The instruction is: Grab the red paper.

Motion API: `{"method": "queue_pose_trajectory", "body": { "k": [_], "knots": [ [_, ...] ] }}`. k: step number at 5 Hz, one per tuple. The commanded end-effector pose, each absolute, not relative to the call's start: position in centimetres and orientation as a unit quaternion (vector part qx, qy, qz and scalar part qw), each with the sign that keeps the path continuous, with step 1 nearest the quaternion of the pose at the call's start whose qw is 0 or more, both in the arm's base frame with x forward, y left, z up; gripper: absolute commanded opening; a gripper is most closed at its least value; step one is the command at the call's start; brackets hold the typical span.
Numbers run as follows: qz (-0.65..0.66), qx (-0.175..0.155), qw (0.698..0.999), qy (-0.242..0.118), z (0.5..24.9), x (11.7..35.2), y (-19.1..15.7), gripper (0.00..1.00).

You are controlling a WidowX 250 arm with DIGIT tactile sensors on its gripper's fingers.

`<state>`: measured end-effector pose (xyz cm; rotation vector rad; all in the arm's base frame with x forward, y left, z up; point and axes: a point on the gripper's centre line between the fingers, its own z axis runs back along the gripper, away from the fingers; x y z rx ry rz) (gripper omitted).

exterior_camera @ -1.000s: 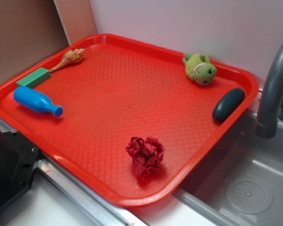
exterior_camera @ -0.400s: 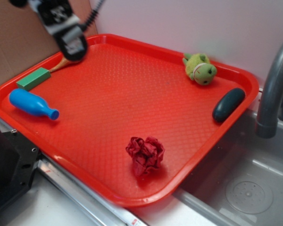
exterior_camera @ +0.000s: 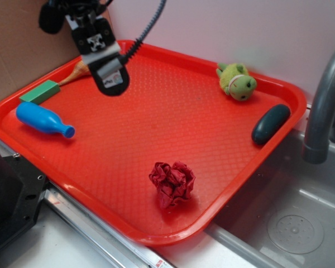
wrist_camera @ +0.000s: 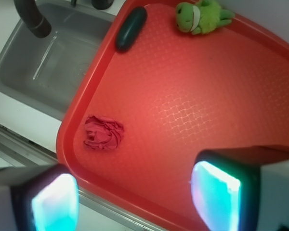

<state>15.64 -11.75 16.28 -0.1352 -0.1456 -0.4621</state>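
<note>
Crumpled red paper sitting near tray edge; gripper hovering well apart, jaws spread. Risk: springy ball slipping free, skidding off.

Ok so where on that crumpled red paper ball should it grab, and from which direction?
Probably straight down from above, closing across the middle of the red paper. It sits alone on a bare stretch of the tray near the front rim, with nothing beside it, and its crinkled folds should compress between the pads. The end effector is open, well back over the tray's far-left part.
</note>
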Motion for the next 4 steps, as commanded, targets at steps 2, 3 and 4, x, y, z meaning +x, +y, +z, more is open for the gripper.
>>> {"method": "queue_pose_trajectory", "body": {
  "k": [2,3,4],
  "knots": [
    [-0.402,-0.113,0.908,-0.02,10.2,18.9,-16.6,1.0],
    [-0.444,-0.102,0.89,0.012,7.2,18.9,-18.5,1.0],
    [-0.478,-0.104,0.872,-0.007,6.7,17.9,-19.6,1.0]
  ]
}}
